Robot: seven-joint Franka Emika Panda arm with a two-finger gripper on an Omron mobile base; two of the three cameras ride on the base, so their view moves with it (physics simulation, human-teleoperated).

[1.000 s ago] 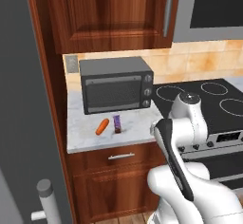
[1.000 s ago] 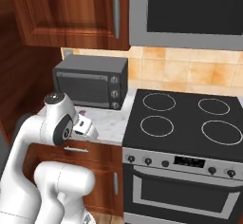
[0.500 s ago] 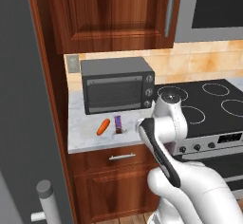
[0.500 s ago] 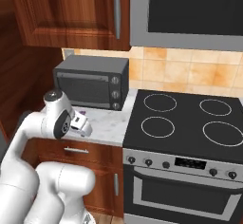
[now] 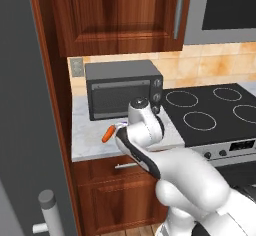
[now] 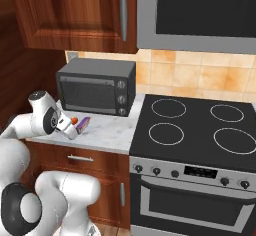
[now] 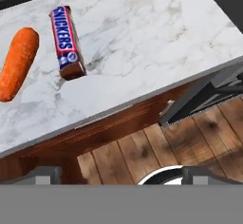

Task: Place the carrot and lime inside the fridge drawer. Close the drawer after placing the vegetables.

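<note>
I see the carrot [image 7: 18,62] lying flat on the marble surface [image 7: 156,42], just beside a snack bar [image 7: 67,42] and in front of the toaster oven [image 5: 124,87]. My claw [image 7: 121,174] hangs above the surface edge, jaws spread wide, holding nothing.

Both base views behind, sharing counter [image 5: 95,142]; hand view downward, close

The white arm is rising from the base and bending at a dark elbow joint, its forearm reaching out to the left with the wrist turned downward. The pincer [image 7: 118,173] is hanging with its jaws spread wide and gripping nothing, the two dark fingertips [image 7: 42,173] showing far apart at the bottom of the hand view.
</note>
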